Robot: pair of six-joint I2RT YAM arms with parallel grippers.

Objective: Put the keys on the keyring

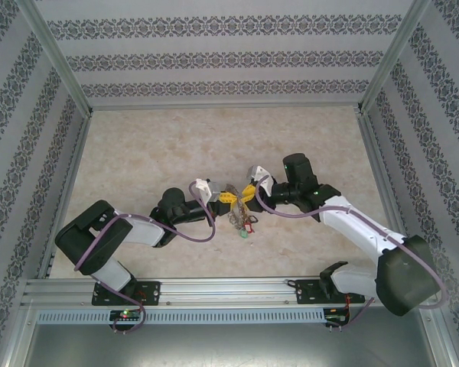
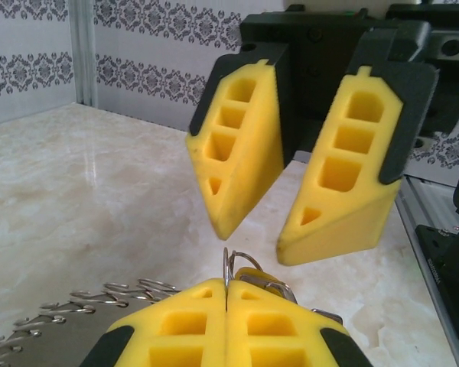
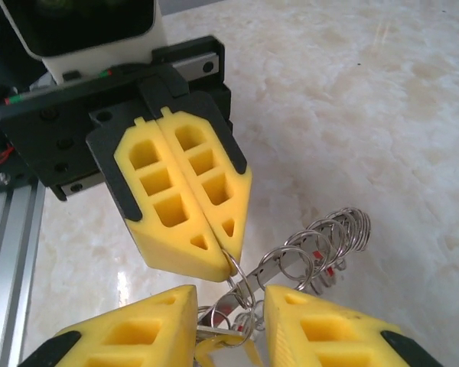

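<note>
The keyring (image 3: 325,241), a silver hoop fringed with small split rings, hangs between the two grippers over the table; its rim also shows in the left wrist view (image 2: 57,325) and from above (image 1: 236,212). My left gripper (image 2: 226,294) is shut, pinching one small split ring (image 2: 228,266) edge-on between its yellow pads. My right gripper (image 3: 229,302) faces it tip to tip and is open, its fingers either side of linked rings and a yellow-tagged key (image 3: 218,353). Red- and green-tagged keys (image 1: 247,229) dangle below the bunch.
The marble-patterned tabletop (image 1: 176,145) stretches behind and to both sides of the grippers. Patterned walls (image 1: 214,61) enclose it on three sides. An aluminium rail (image 1: 229,289) with the arm bases runs along the near edge.
</note>
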